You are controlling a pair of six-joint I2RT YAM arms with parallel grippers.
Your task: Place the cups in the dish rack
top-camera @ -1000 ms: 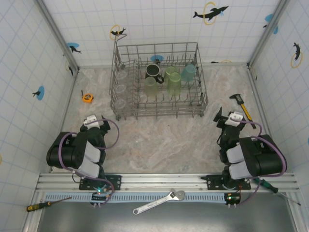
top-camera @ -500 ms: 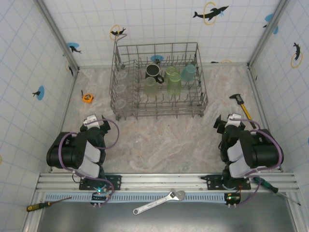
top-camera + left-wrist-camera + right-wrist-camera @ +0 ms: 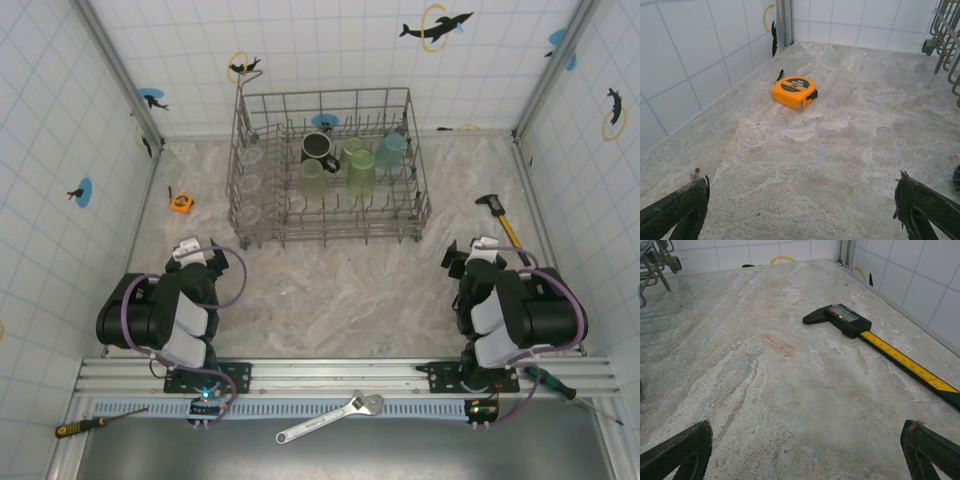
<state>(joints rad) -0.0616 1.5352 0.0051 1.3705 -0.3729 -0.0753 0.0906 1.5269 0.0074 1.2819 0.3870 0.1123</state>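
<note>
The left gripper [image 3: 195, 254] rests folded at 8 o'clock of the table [image 3: 330, 290], its fingers spread wide and holding nothing. If it reaches forward carelessly, it could push the orange tape measure [image 3: 794, 92], which lies near the left wall at 10 o'clock. The dish rack [image 3: 330, 236] stands at 12 o'clock, and all the cups [image 3: 360, 172] I can find sit inside it, so the loading looks finished. A late swing into the wires could tip them. The right gripper [image 3: 478, 250], at 4 o'clock, is also spread and empty. The caliper [image 3: 842, 317] lies just ahead at 2 o'clock, near the right wall, and could be knocked. Between the arms and the rack the table is bare, with good room for moving
</note>
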